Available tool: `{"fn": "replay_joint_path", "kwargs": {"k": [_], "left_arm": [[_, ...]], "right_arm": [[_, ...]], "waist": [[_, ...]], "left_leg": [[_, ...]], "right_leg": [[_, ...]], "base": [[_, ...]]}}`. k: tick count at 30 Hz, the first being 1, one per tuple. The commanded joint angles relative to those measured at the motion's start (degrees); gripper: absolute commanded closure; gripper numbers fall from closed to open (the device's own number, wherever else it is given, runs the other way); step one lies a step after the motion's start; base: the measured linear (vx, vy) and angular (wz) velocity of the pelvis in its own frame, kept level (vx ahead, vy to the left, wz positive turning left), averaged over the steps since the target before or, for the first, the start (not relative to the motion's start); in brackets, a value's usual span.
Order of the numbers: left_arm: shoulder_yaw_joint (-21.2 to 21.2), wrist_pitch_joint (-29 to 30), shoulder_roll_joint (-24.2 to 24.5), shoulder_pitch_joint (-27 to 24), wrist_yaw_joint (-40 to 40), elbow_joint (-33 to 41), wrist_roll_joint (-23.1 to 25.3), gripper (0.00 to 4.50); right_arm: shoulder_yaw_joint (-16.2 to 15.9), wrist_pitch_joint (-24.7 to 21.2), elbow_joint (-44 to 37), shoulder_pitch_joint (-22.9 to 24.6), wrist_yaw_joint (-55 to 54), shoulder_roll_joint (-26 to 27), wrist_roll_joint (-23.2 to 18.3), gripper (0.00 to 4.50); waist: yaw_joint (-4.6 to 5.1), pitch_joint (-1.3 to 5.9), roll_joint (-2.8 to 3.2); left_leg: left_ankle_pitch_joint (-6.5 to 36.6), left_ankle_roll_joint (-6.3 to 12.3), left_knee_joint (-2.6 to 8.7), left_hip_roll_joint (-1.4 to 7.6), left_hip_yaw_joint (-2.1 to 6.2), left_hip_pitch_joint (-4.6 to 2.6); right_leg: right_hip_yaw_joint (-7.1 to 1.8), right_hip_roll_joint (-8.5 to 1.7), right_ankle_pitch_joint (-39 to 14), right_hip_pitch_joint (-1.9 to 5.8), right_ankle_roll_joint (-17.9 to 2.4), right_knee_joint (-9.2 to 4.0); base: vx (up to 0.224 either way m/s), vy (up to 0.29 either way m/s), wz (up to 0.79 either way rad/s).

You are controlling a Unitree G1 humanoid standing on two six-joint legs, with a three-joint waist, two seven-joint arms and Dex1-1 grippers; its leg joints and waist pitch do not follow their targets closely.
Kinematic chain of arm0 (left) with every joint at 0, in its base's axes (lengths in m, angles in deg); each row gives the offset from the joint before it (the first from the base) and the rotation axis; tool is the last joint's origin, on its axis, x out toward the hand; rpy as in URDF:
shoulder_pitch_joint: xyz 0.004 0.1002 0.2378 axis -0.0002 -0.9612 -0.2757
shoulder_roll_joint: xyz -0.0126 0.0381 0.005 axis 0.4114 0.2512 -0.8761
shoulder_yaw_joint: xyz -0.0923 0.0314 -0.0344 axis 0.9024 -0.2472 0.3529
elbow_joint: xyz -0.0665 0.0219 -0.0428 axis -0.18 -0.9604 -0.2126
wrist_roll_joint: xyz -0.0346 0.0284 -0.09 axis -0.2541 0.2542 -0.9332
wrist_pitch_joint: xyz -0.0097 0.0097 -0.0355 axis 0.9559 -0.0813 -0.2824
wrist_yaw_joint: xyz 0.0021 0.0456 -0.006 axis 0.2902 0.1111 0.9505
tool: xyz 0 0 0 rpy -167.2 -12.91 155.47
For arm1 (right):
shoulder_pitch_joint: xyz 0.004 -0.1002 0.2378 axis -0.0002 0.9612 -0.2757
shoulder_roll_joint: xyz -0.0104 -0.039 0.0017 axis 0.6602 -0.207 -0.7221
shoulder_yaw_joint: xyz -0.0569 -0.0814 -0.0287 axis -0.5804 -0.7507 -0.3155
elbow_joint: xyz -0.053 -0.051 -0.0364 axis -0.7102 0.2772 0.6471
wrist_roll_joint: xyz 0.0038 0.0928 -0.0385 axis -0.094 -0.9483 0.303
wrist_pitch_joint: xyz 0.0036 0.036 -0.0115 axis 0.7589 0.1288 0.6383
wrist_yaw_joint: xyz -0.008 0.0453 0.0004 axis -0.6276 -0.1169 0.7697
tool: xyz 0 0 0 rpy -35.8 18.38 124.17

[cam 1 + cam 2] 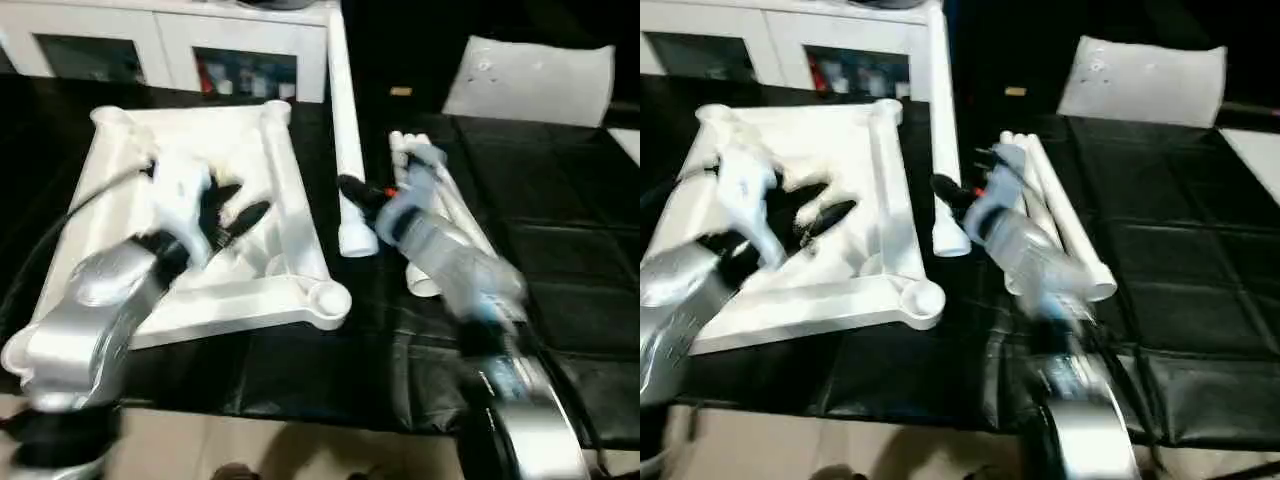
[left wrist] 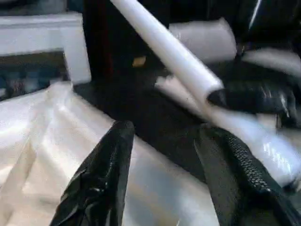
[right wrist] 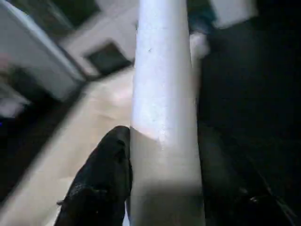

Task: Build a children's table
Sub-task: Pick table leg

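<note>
Tabletop: upside down on the black worktop (image 1: 300,380), ribbed underside up; white tabletop (image 1: 250,150) lies left of centre, its near-right corner socket (image 1: 328,298) open and empty

Held leg: right claw (image 1: 352,190) is clamped on a white leg (image 1: 345,120) near its wide end; its long axis runs near to far, just right of the tabletop's right rail

Key relation: that socket lies near and slightly left of the leg's wide end, so the leg probably has to tip upright and shift left

Spare legs: bundle of legs (image 1: 1060,225) lies right of the held one

Left claw: left claw (image 1: 232,215) has its fingers apart, empty, over the tabletop's middle; farther from the socket than the right, free to steady the tabletop
</note>
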State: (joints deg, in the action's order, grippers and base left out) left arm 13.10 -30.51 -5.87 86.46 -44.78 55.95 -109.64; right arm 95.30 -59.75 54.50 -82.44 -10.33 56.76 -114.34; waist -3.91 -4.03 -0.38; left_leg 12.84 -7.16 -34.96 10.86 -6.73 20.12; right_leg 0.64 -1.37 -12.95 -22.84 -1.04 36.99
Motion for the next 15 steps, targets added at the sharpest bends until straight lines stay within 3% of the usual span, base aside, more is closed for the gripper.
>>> {"fn": "replay_joint_path", "kwargs": {"k": [1, 2, 4, 5, 6, 7, 11, 15], "left_arm": [[1.20, 2.50, -1.57, 1.77, -1.01, -0.22, -3.39, 1.72], [1.19, 3.14, -3.18, 3.13, -0.79, -0.92, -5.67, 1.64], [1.02, 3.58, -4.52, 4.25, -0.51, -1.71, -7.49, 1.39], [1.32, 4.77, -6.82, 5.51, -0.45, -1.92, -10.23, 1.32], [1.32, 4.77, -6.82, 5.51, -0.45, -1.92, -10.23, 1.30], [1.74, 5.86, -7.97, 6.23, -0.52, -1.97, -12.18, 1.30], [3.42, 8.34, -11.79, 8.01, -1.60, -2.45, -16.67, 1.30], [5.22, 9.93, -14.79, 8.04, -2.51, -1.13, -22.91, 1.30]], "right_arm": [[0.31, -0.04, -7.12, 2.02, 4.17, -1.10, -4.60, 2.68], [1.02, -1.41, -12.11, 5.22, 7.49, -1.71, -8.23, 2.68], [1.34, -2.97, -15.34, 7.49, 9.97, -2.43, -10.32, 2.68], [0.69, -4.61, -19.22, 10.73, 12.52, -3.77, -12.09, 2.68], [0.69, -4.61, -19.22, 10.73, 12.52, -3.77, -12.09, 2.68], [0.73, -5.60, -20.77, 11.96, 13.38, -4.15, -13.43, 2.68], [-0.16, -8.71, -25.67, 15.73, 15.92, -5.82, -17.60, 2.68], [-1.65, -9.82, -28.16, 17.49, 17.17, -7.12, -19.82, 2.68]], "waist": [[-0.09, 4.39, 1.77], [-0.09, 4.34, 2.38], [-0.07, 4.34, 1.93], [0.03, 4.24, 1.22], [-0.32, 4.34, 1.71], [0.19, 4.30, 1.49], [0.50, 4.07, 1.30], [0.58, 4.00, 1.40]], "left_leg": [[1.20, -2.02, 3.59, 0.61, -1.15, 0.21], [0.95, -2.02, 3.59, 0.45, -0.99, 0.47], [0.20, -1.01, 3.56, 0.24, -1.01, 0.77], [-0.46, -0.36, 3.49, -0.03, -1.18, 1.14], [-0.25, -0.25, 3.34, 0.17, -1.16, 0.86], [-0.90, -0.08, 3.45, -0.02, -1.10, 1.31], [0.75, 0.70, 3.39, 0.01, -1.18, 1.15], [0.93, 0.97, 3.37, 0.07, -1.15, 1.19]], "right_leg": [[-2.30, -4.00, 11.41, 4.47, -11.54, -3.49], [-2.30, -3.91, 11.38, 4.66, -11.55, -3.28], [-2.26, -3.70, 11.12, 4.96, -11.47, -3.57], [-2.41, -3.71, 8.45, 5.20, -11.26, -3.93], [-2.41, -3.89, 7.36, 4.92, -11.38, -4.00], [-2.39, -3.84, 6.24, 5.20, -11.29, -4.05], [-2.40, -3.79, -1.23, 4.76, -10.16, -5.13], [-2.26, -3.74, -4.36, 4.42, -9.69, -5.37]], "base": [[0.000, 0.000, 0.00], [0.000, 0.000, 0.00], [0.000, 0.000, 0.00], [0.000, 0.000, 0.00], [0.000, 0.000, 0.00], [0.000, 0.000, 0.00], [0.000, 0.000, 0.00], [0.000, 0.000, 0.00]]}}
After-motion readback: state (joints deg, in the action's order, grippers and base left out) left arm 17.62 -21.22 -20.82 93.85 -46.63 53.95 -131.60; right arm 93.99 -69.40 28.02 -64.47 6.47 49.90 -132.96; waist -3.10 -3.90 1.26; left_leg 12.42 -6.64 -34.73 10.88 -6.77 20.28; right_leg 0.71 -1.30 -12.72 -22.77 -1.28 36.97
